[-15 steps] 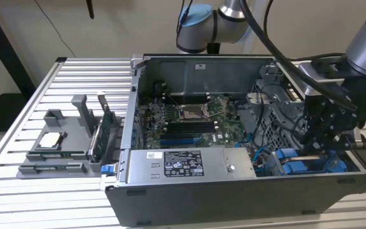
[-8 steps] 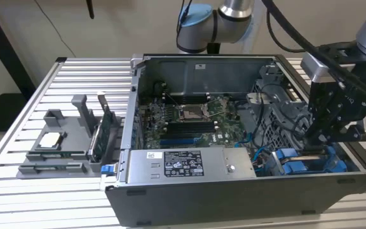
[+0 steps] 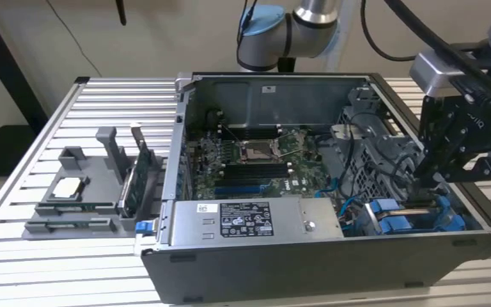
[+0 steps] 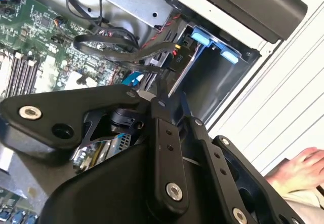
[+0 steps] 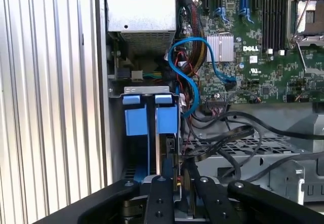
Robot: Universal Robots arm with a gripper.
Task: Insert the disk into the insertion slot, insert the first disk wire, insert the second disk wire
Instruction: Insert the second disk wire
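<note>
The black two-finger gripper (image 3: 434,182) reached down into the open dark grey computer case (image 3: 331,256), at the corner holding the dark grey metal insertion slot with blue plastic rails (image 5: 150,120). The flat disk in its bright blue plastic carrier (image 3: 416,220) sat edge-on in that slot, directly under the fingertips, apparently already seated. The fingers (image 5: 161,203) stood close together around something dark at the disk's edge, perhaps a wire connector; whether they clamped it, I cannot tell. Black cables (image 5: 228,138) looped just beside them.
</note>
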